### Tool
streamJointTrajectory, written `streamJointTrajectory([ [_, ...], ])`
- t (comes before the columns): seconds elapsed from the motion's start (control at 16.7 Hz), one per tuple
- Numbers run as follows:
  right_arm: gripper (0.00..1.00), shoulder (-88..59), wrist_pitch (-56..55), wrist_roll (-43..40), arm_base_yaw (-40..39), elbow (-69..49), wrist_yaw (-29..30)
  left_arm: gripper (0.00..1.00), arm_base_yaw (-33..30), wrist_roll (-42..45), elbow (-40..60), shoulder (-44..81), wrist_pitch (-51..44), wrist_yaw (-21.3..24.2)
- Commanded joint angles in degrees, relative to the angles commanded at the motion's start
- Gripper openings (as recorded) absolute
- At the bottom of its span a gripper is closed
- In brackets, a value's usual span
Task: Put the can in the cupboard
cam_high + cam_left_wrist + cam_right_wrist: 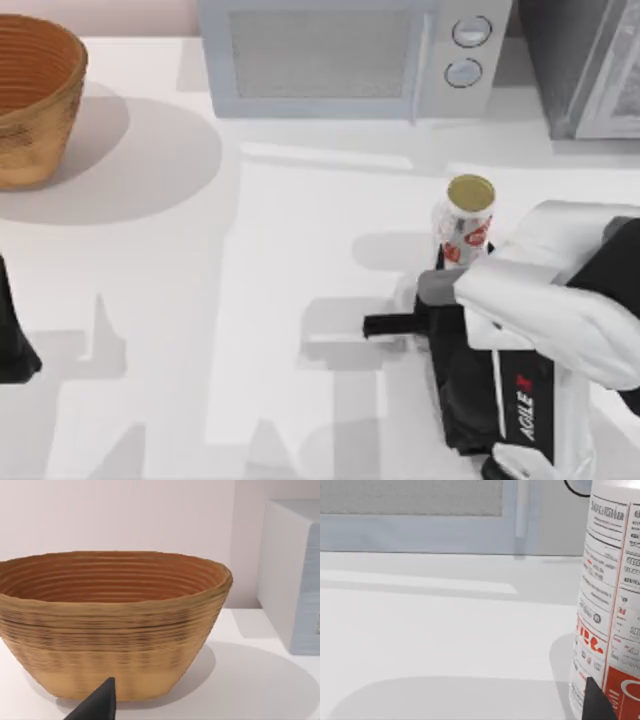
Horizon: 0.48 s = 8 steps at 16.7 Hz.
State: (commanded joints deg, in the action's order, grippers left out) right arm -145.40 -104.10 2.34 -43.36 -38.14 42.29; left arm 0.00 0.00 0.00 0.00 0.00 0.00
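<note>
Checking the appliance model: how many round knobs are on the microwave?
2: both on the microwave panel's right end, upper knob directly above lower knob, left of the cupboard. None seem hidden.

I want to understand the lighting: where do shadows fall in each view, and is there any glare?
Top view: the basket casts a soft round shadow toward the table's right; the can, by the right gripper, throws a faint one leftward. Left wrist view: shadow lies beside the basket. Right wrist view: grey bands cross the table. No glare anywhere.
</note>
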Motion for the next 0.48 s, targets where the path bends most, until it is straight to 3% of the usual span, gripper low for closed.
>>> streamJointTrajectory([
  [0.48,1.0,1.9,0.54,-1.89,4.19,-1.83,-0.75,1.0,0.0,0.0,0.0,0.0,0.0,0.0],
])
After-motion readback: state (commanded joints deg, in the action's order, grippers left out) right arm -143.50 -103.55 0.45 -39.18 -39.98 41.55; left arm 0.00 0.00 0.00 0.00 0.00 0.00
